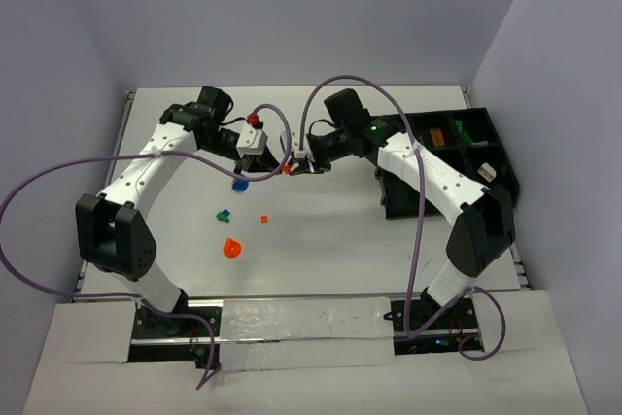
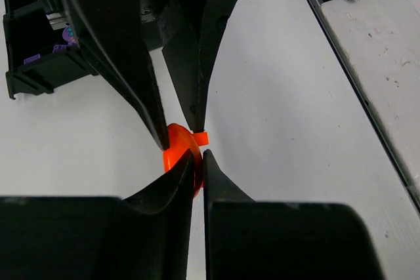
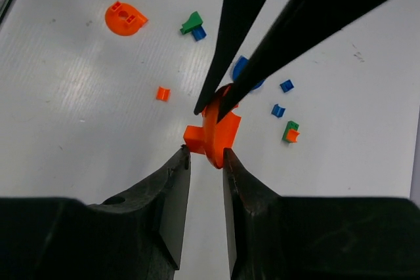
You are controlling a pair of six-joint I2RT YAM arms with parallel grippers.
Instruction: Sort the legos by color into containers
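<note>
A: Big stuff first pls, what's the layout?

B: White tabletop (image 1: 330,250), both arms reaching in to meet near ctr. Black tray (image 1: 496,143) on the right side; the right arm crosses over part of it in the top cam. Compartments: an orange bit (image 1: 436,136) in one, a green bit (image 1: 458,128) in the next one over, and purple bits (image 2: 33,60) in another per the left wrist cam.

A: Pincers?

B: The left pincer (image 2: 198,159) is clamped tight on the orange lego (image 3: 213,132), tips pinching its rounded edge. The right pincer (image 3: 205,155) faces it from the opp side. Its jaws are only part-way apart, one tip each side of the same piece and v close to it. Can't tell if it's actually squeezing.

A: So where's that lego exactly?

B: Between the two pincers, mid-tabletop, left of the tray & well apart from it. Looks held up off the surface. Round-ish body w/ a small square tab sticking out.

A: Loose ones?

B: All on the tabletop, left of ctr.
- Biggest is an orange round piece (image 1: 231,249), nearest the arm bases.
- Then a blue round piece (image 1: 239,183) near the pincers, partly hidden behind the left pincer in the right wrist cam.
- A green brick (image 3: 191,23) touches a blue one.
- A green-orange pair (image 3: 290,131) lies off to the side.
- Two tiny blue bricks (image 3: 286,85) sit near each other.
- A tiny orange brick (image 3: 163,93) is on its own.
</note>
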